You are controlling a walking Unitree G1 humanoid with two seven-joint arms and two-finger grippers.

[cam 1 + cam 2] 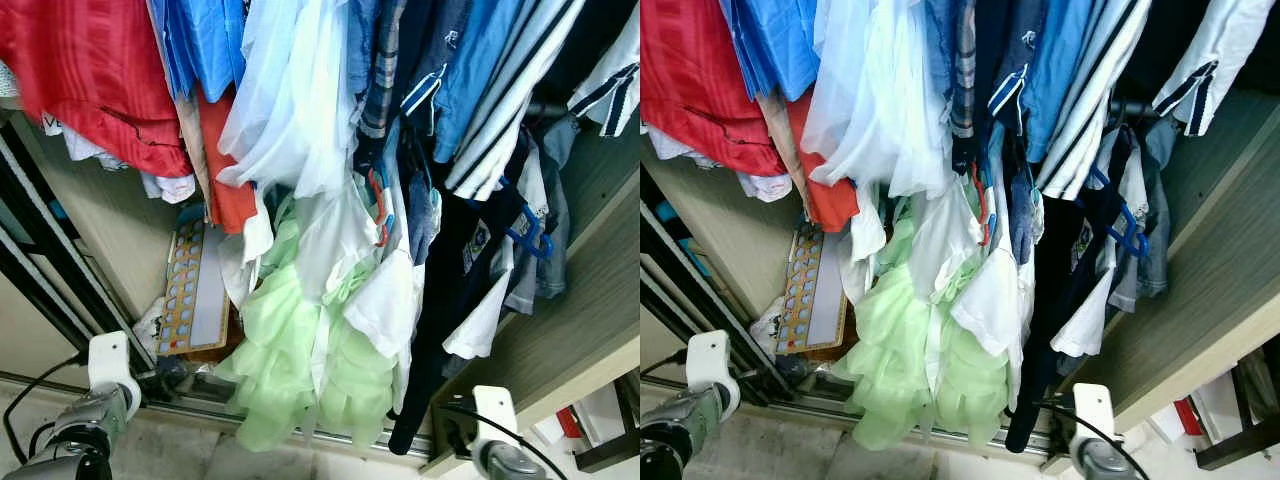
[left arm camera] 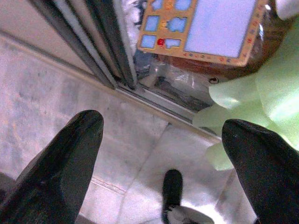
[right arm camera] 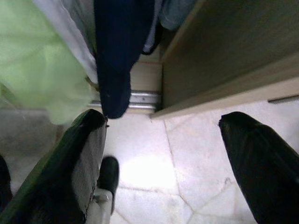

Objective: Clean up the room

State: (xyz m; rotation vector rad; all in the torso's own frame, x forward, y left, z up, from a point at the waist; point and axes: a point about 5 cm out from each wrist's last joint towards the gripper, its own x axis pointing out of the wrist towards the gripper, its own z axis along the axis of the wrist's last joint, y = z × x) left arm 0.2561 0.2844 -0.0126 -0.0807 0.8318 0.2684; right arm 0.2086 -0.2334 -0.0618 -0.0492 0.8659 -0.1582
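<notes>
Left gripper (image 2: 161, 140) spread wide, holding nothing, low over tile floor (image 2: 56, 93) just outside wardrobe track (image 2: 154, 100). Green dress (image 1: 290, 360) hangs w/ hem near its right finger; puzzle board (image 2: 205, 28) leans inside wardrobe beyond track. Right gripper (image 3: 163, 140) also spread, empty, over floor by wardrobe's right side panel (image 3: 224, 60), navy garment (image 3: 119, 51) hanging just ahead. Red shirt (image 1: 90, 70) up at rail's left end.

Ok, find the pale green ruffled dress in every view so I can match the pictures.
Left eye view: pale green dress, lower centre, hem over the door track.
Right eye view: same spot.
Left wrist view: green folds beside the track.
Right wrist view: green fabric next to a navy garment.
Shared landmark: the track.
</notes>
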